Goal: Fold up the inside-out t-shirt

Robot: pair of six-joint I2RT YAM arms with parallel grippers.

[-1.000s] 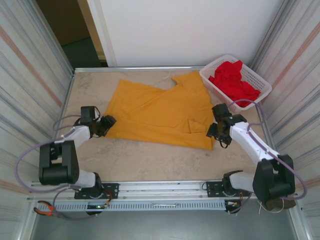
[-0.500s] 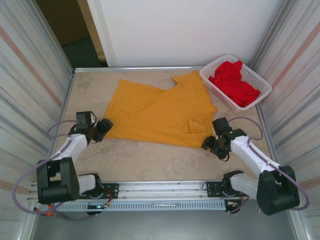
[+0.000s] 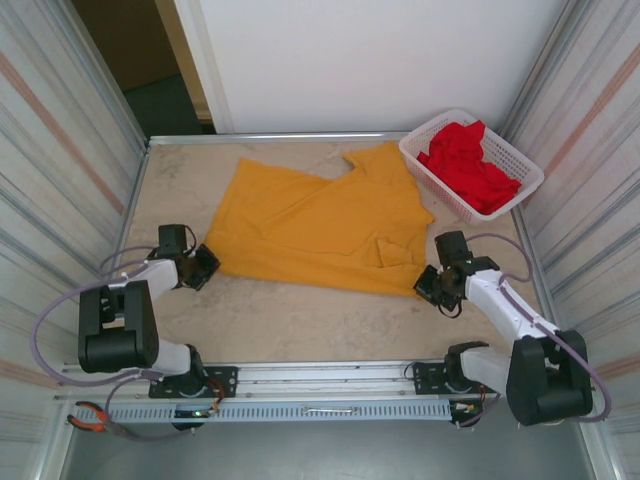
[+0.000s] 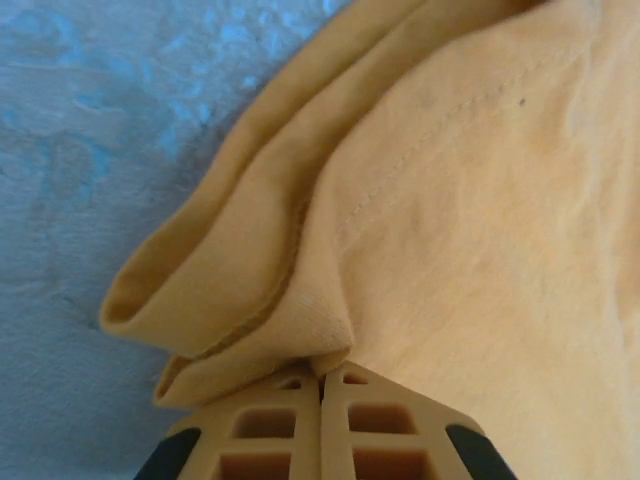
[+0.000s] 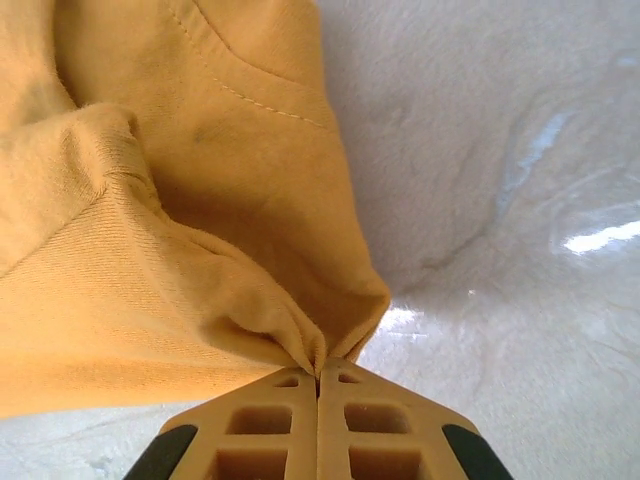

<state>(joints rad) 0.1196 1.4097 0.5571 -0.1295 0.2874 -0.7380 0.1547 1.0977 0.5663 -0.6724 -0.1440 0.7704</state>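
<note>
Tabletop (image 3: 300, 320), pale and marbled, takes up the middle of the overhead view, with corrugated panels on both sides. The inside-out t-shirt (image 3: 320, 225) lies across its far half, mustard yellow, flat but rumpled. One sleeve points to the far right corner, and a small flap is turned over near the near-right hem.

Both arms are down at the near edge of the cloth. The left arm (image 3: 150, 275) reaches in from the left, and the right arm (image 3: 500, 300) angles in from the right.

Far right, a white basket (image 3: 425, 172) sits in the corner, just beside the shirt's sleeve. A red garment (image 3: 465, 160) is heaped inside it.

Now the business ends. The left gripper (image 3: 205, 262) is at the shirt's near-left corner. On the left wrist camera its jaws (image 4: 322, 375) are pressed together, and a folded lip of the yellow hem (image 4: 250, 300) is nipped at the tips. The layers bulge out to the left over the table.

The right gripper (image 3: 428, 282) is at the near-right corner. On its own camera the jaws (image 5: 318, 368) are likewise squeezed tight, with a bunched point of fabric (image 5: 150, 250) drawn into the seam between them. A stitched hem line runs across the cloth above.
</note>
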